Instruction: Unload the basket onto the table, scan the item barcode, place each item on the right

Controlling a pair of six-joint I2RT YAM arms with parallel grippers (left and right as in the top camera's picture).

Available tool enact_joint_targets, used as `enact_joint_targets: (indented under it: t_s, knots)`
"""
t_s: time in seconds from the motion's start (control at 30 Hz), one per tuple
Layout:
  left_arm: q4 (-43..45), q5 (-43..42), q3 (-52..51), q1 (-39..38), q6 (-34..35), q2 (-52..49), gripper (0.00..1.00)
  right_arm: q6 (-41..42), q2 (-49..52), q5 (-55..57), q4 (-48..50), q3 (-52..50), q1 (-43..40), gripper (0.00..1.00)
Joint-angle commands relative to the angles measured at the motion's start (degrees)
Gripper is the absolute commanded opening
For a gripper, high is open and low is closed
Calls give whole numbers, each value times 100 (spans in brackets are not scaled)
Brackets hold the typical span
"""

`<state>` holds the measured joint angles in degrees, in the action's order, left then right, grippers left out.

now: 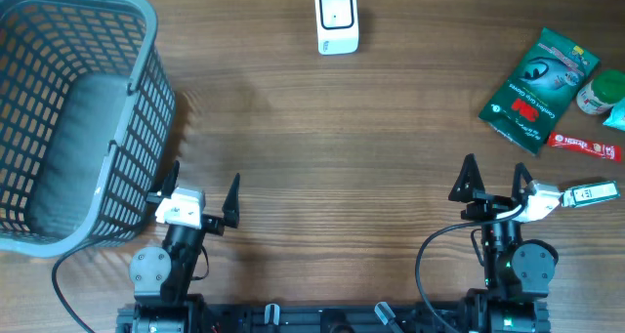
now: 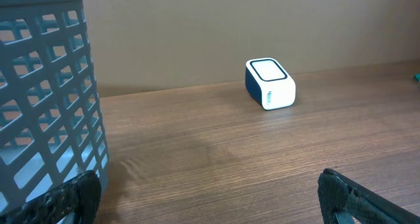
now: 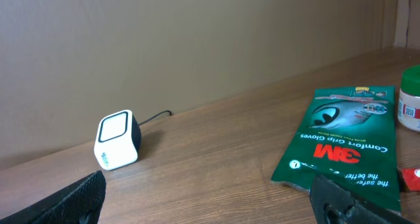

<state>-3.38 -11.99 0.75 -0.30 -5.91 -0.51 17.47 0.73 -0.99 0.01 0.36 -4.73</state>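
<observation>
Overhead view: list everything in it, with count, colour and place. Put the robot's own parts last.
basket: one, grey plastic lattice, far left of the table
scanner: one, white with dark sides, far edge near the centre
glove packet: one, green, far right, lying flat
sachet: one, red, just on the near side of the glove packet
jar: one, white with a green lid, right of the glove packet
teal item: one, cut off by the right edge, cannot identify
left gripper: one, black fingers, near left beside the basket, open and empty
right gripper: one, black fingers, near right, open and empty
</observation>
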Motion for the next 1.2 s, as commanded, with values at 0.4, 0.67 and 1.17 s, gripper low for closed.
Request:
enact_joint_targets:
  t_s: [0.4,0.67,1.17]
  knots:
    - [13,-101,-44,-63,83,31,100,-83,-46,42,31,-7,28,100]
    - [13,-103,-44,15,83,22,100,-85,-46,42,31,-7,28,99]
    - [13,-103,-44,15,83,20,100,-85,-46,39,31,-7,28,100]
